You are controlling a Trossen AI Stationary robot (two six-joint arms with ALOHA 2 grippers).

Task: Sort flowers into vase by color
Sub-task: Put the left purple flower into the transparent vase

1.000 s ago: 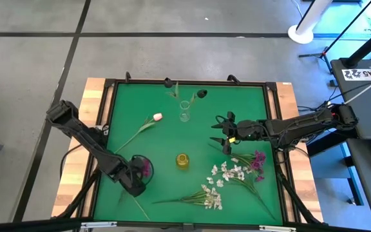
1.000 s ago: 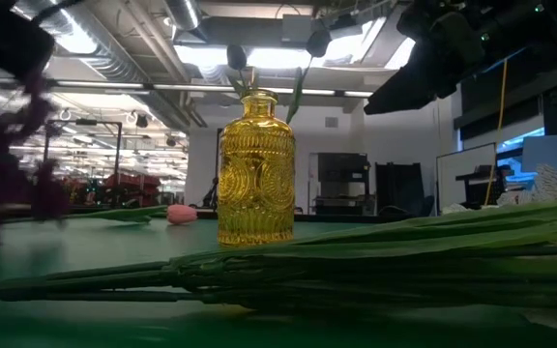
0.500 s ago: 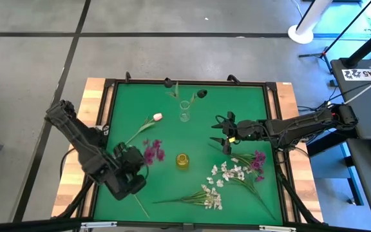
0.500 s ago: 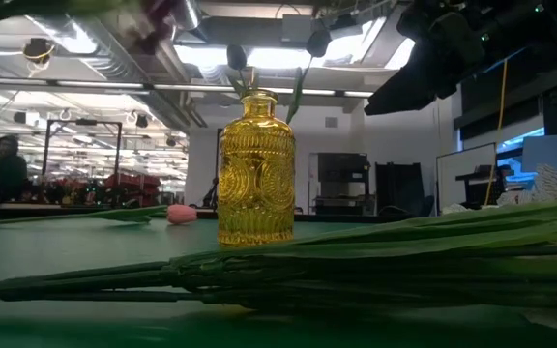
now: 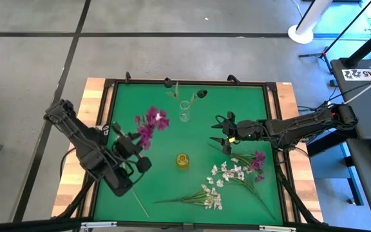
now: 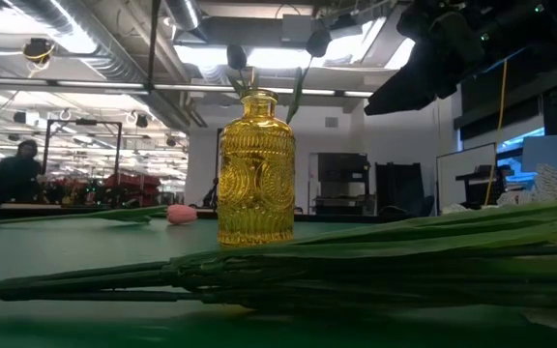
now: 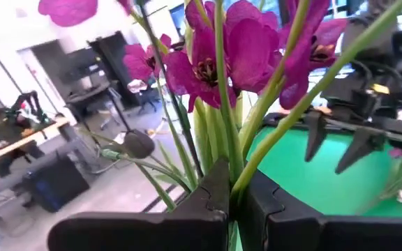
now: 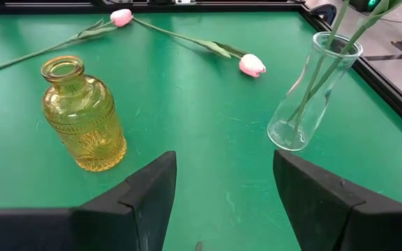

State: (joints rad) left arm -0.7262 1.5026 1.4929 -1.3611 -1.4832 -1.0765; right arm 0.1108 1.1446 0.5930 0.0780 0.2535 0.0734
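My left gripper [image 5: 133,143] is over the table's left half, shut on a bunch of magenta-purple flowers [image 5: 151,122] raised above the green mat. My right gripper [image 5: 224,136] hangs open right of centre, touching nothing. A yellow glass vase [image 5: 182,161] stands on its base mid-table. A clear vase [image 5: 185,113] near the far edge holds green stems with dark buds. Two pink tulips [image 8: 252,65] [image 8: 121,15] lie on the mat beyond the yellow vase [image 8: 82,115]. White blossom sprays [image 5: 227,173] and another magenta cluster [image 5: 257,160] lie near the right corner. My left gripper pinches the bunch's green stems [image 7: 220,150] between its two fingers [image 7: 201,202], a little below the blooms. Several stems run through the gap. The magenta blooms [image 7: 218,59] stand out past the fingertips, and the bunch is lifted clear of the table.
A second white spray [image 5: 211,197] and its long green stems [image 6: 356,256] lie along the near edge. A thin loose stem [image 5: 139,205] lies near the left arm. A raised black frame [image 5: 189,83] borders the mat. Bare mat lies between the two vases.
My left gripper has risen from the mat near the near-left corner and moved toward the far edge, staying shut. The magenta bunch has gone up with it, lifted clear of the table and out of the low view's top.
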